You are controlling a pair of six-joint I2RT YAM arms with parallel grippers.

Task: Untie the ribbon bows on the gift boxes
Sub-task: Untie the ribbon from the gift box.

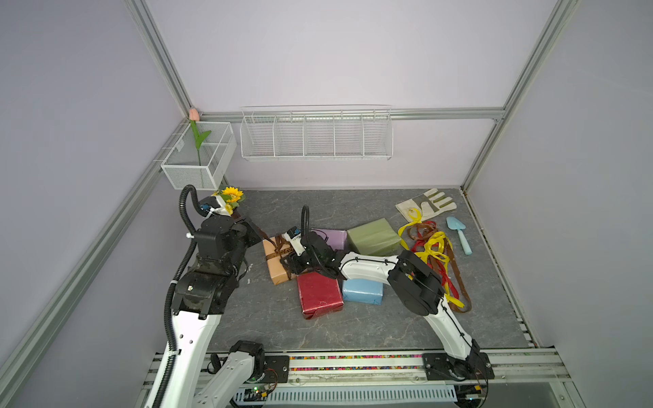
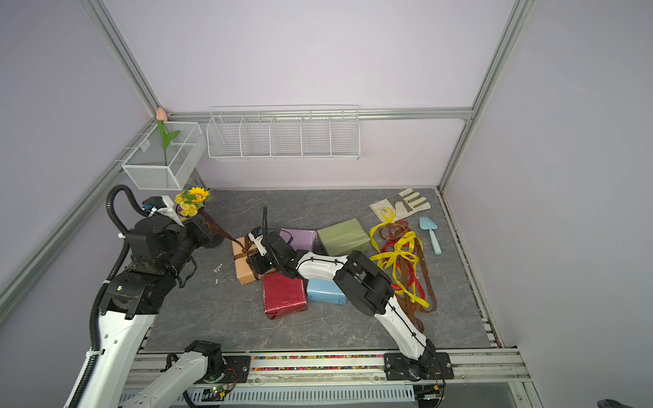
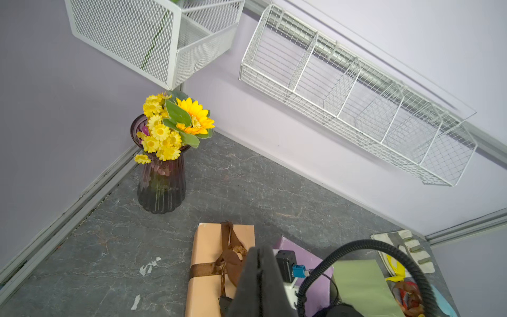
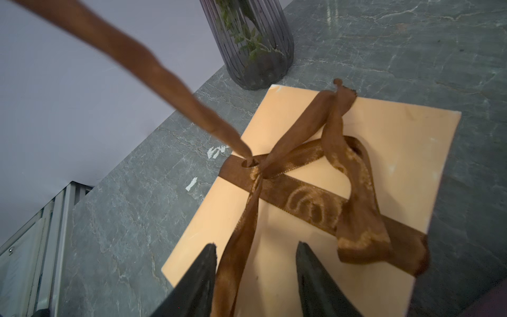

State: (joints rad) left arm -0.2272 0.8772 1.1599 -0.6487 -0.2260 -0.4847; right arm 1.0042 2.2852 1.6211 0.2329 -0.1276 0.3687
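Note:
A tan-orange gift box (image 1: 279,272) (image 4: 384,137) lies left of centre, wrapped crosswise by a brown ribbon bow (image 1: 282,247) (image 4: 301,170). One tail of that ribbon (image 4: 153,71) runs taut up to my left gripper (image 1: 260,236) (image 3: 258,252), which is shut on its end above and to the left of the box. My right gripper (image 1: 288,263) (image 4: 255,247) stands open over the box's near end, and another ribbon strand (image 4: 233,260) passes between its fingers. The lilac (image 1: 334,238), olive green (image 1: 372,235), red (image 1: 318,295) and light blue (image 1: 362,291) boxes carry no ribbon.
Loose yellow, red and brown ribbons (image 1: 434,254) lie heaped at the right, near a work glove (image 1: 425,205) and a blue trowel (image 1: 459,235). A dark vase of yellow flowers (image 3: 162,178) stands in the back left corner. White wire baskets (image 1: 316,137) (image 1: 199,159) hang on the walls.

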